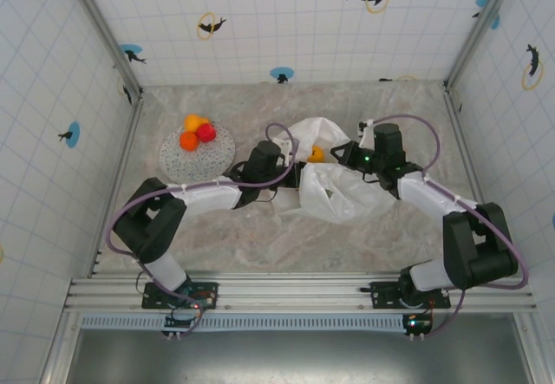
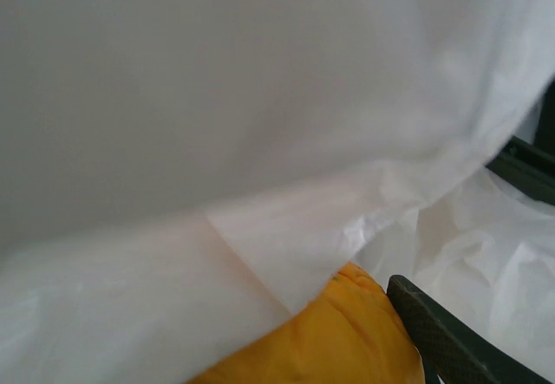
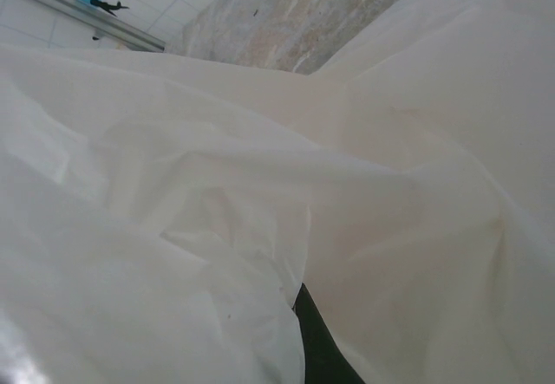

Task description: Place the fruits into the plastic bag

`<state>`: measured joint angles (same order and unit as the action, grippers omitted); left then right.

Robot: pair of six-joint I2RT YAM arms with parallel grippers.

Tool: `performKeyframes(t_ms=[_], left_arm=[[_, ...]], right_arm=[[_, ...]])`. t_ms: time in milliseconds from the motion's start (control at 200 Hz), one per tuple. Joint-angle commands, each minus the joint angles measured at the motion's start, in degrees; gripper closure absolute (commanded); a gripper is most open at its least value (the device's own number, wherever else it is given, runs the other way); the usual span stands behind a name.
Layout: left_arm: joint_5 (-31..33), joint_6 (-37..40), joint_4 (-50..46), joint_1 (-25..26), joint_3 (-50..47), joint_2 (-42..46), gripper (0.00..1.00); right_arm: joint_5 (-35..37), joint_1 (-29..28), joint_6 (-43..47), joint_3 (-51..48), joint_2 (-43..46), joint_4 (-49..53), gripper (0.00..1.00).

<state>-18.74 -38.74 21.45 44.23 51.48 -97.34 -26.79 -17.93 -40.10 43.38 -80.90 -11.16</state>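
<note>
Near edge: an aluminium rail (image 1: 295,293) carries both arm bases. Beyond it lies the marbled grey-beige worktop (image 1: 260,237). At its centre sits the plastic bag (image 1: 338,189), crumpled, mouth facing far. The left claw (image 1: 299,154) grips a yellow-orange fruit (image 2: 329,341) inside the bag mouth. The right claw (image 1: 340,152) is closed on the bag's far rim. Far left, a speckled plate (image 1: 217,154) holds three fruits (image 1: 188,140). White tiled walls (image 1: 286,20) with dolphin decals enclose the cell.

table (image 1: 260,238): marbled grey | on it: speckled plate (image 1: 205,161) left, plastic bag (image 1: 343,195) centre
</note>
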Motion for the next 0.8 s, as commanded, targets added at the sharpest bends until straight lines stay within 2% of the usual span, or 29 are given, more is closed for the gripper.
performKeyframes(t_ms=[0, 355, 791], left_arm=[[1.2, -4.3, 5.7, 0.4, 1.7, -2.4, 0.38], [-2.5, -8.8, 9.9, 2.2, 3.9, -8.3, 0.30], [2.1, -0.1, 0.4, 2.1, 6.2, -5.0, 0.10]], right_arm=[[1.3, -0.3, -1.9, -1.2, 2.1, -3.3, 1.00], [2.7, -0.3, -2.3, -0.9, 2.6, -3.1, 1.00], [2.5, -0.1, -1.4, -0.5, 1.9, -2.4, 1.00]])
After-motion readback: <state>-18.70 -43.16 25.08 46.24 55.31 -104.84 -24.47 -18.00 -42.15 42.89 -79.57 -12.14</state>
